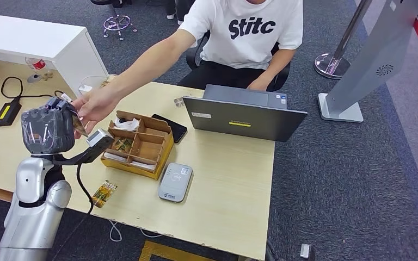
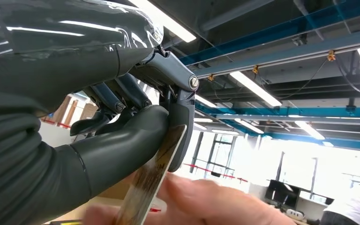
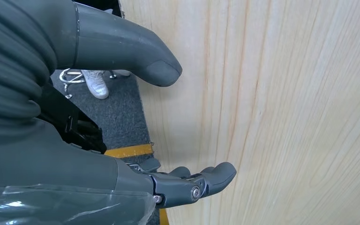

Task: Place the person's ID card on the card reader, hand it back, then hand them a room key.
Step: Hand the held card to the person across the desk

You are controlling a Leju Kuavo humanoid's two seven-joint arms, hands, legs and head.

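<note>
My left hand (image 1: pixel 48 129) is raised over the table's left side and pinches a thin card (image 1: pixel 79 125) with a brownish printed face. In the left wrist view the card (image 2: pixel 153 177) sits between the thumb (image 2: pixel 122 145) and a finger. The seated person's hand (image 1: pixel 94 105) reaches across and touches the card; their fingers (image 2: pixel 206 204) close on its lower end. The grey card reader (image 1: pixel 175 182) lies flat near the table's front edge with nothing on it. My right hand (image 3: pixel 51 140) hangs beside a wooden panel (image 3: pixel 286 103), fingers apart and holding nothing.
A wooden compartment box (image 1: pixel 139 145) with cards stands between my left hand and the reader. Another patterned card (image 1: pixel 104 193) lies near the front edge. A black phone (image 1: pixel 172 127) and an open laptop (image 1: pixel 245 114) are farther back. A cable and adapter (image 1: pixel 5 112) lie at left.
</note>
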